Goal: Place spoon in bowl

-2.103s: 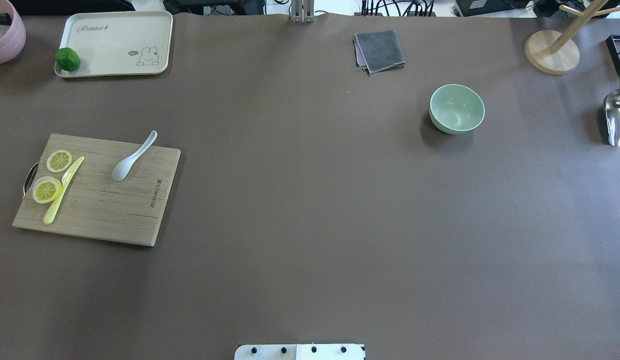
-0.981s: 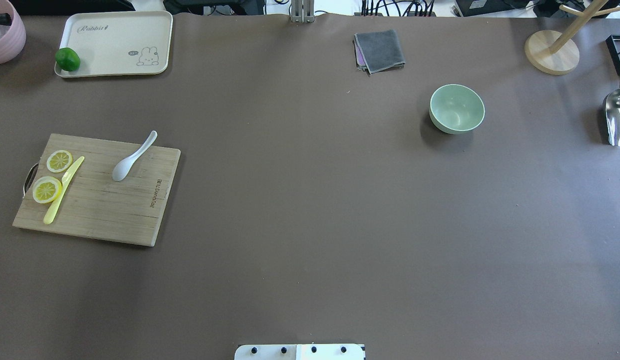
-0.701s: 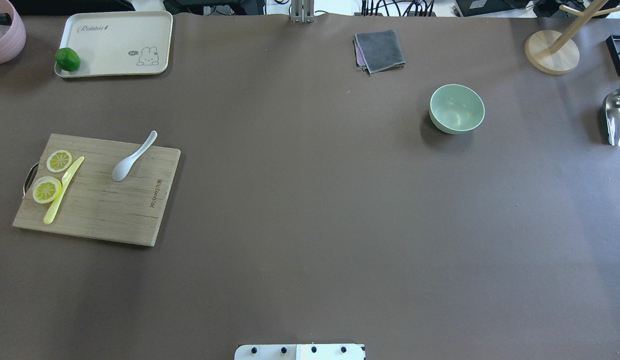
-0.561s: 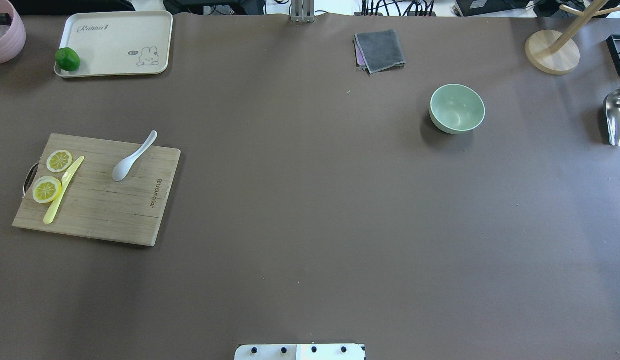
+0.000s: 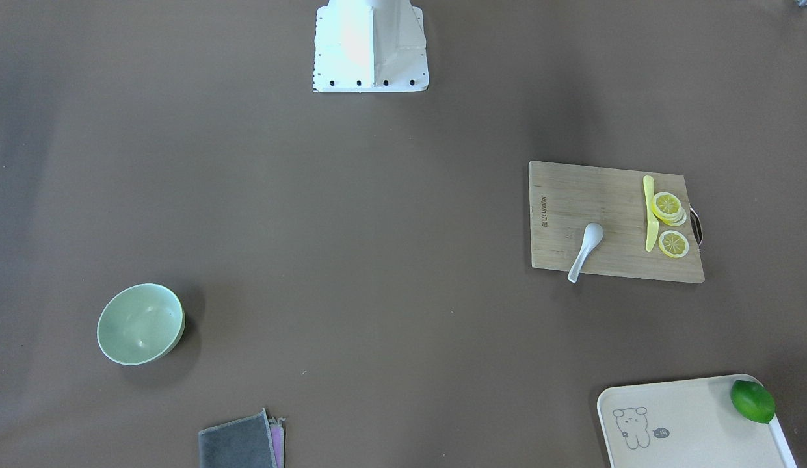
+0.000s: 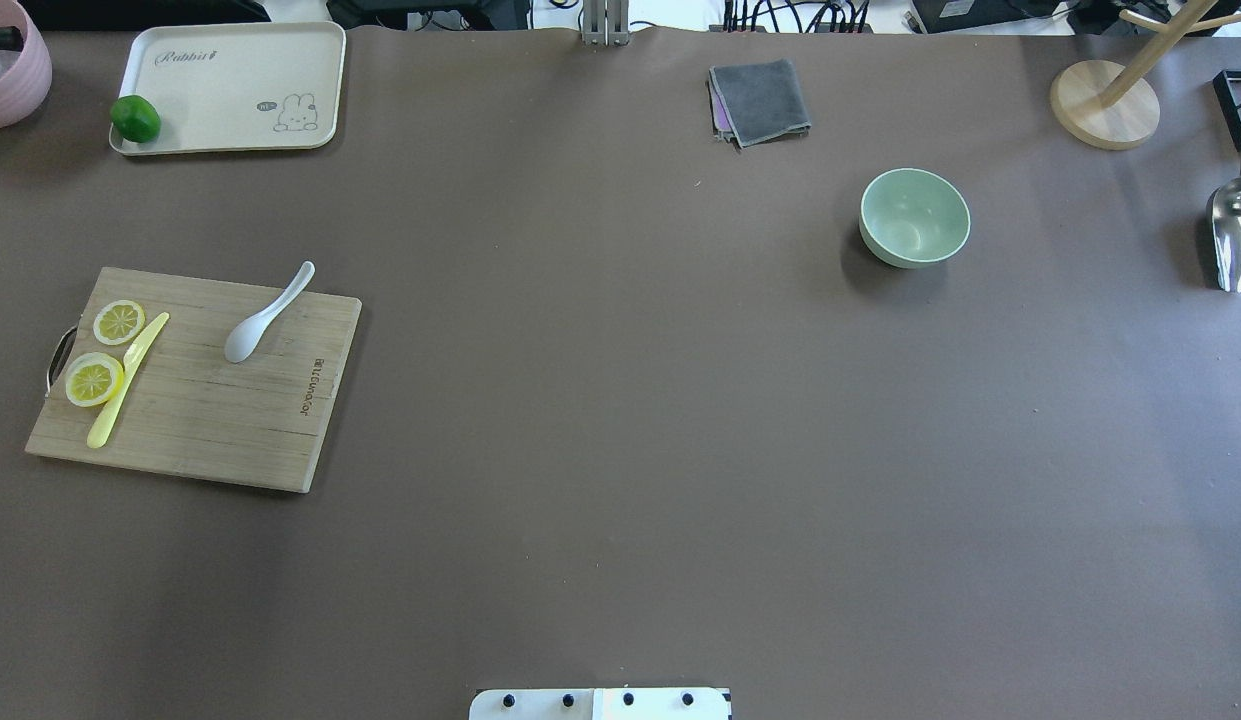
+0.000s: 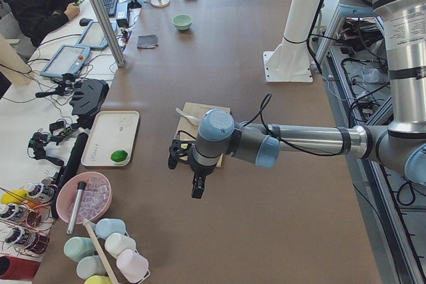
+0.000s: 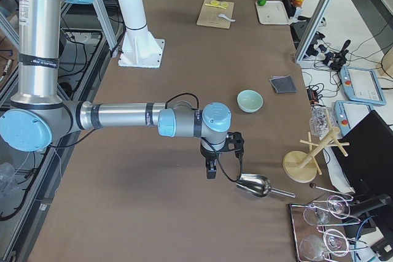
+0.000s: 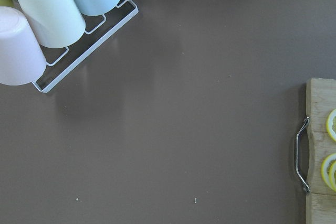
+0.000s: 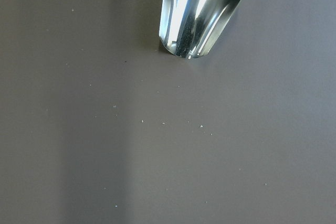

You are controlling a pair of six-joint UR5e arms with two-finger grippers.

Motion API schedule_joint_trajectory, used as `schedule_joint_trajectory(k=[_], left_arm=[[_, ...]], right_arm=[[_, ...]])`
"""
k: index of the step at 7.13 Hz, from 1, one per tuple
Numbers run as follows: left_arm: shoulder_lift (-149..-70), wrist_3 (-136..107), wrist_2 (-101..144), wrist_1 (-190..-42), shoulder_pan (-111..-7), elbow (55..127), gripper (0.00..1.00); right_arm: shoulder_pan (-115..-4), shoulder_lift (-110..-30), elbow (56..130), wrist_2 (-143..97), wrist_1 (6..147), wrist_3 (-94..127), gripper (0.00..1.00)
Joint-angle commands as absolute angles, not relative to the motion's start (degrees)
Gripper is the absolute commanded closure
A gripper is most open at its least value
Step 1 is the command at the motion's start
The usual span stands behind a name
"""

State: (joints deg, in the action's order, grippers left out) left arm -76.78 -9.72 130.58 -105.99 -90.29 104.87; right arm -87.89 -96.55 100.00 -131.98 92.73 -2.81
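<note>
The white spoon lies on the wooden cutting board at the table's left, its handle pointing to the far right over the board's edge. It also shows in the front view. The pale mint-green bowl stands empty at the far right, seen too in the front view. My left gripper shows only in the exterior left view, hanging over the table left of the board. My right gripper shows in the exterior right view, near a metal scoop. Both are open.
A yellow knife and lemon slices lie on the board's left part. A cream tray with a lime is far left, a grey cloth far middle, a metal scoop and wooden stand far right. Upturned cups rest in a rack.
</note>
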Motion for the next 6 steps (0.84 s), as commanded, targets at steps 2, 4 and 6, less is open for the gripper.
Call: schedule_joint_trajectory(k=[2, 4, 6], left_arm=[[-77.43, -9.93, 130.96, -106.0, -89.74, 105.11, 0.02], [-78.74, -9.84, 131.13, -106.61, -89.56, 105.47, 0.02], [-82.34, -10.11, 130.87, -107.31, -86.5, 105.38, 0.02]], right_arm=[[-87.89, -96.59, 99.67, -131.92, 92.81, -2.72, 0.0], [-87.89, -96.5, 99.75, -132.01, 92.73, -2.72, 0.0], [-87.8, -95.89, 99.67, -132.1, 92.64, -2.81, 0.0]])
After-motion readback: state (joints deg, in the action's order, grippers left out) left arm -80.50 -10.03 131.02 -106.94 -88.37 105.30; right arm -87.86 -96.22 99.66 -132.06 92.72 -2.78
